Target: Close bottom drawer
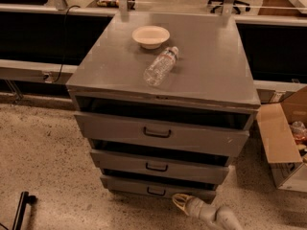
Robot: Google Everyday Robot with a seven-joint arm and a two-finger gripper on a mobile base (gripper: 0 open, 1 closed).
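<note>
The grey metal cabinet (201, 66) has three drawers, all standing slightly open. The bottom drawer (129, 186) has the narrowest front and a small black loop handle (156, 191); it sticks out only a little, with a dark gap above its front. My gripper (180, 202), pale with a yellowish tip, reaches in from the bottom right on a grey arm (216, 215). It sits right at the lower front of the bottom drawer, just right of the handle.
A white bowl (150, 36) and a lying clear plastic bottle (160, 66) rest on the cabinet top. An open cardboard box (283, 143) stands on the floor at the right. A black post (20, 210) is at the lower left. Dark benches run behind.
</note>
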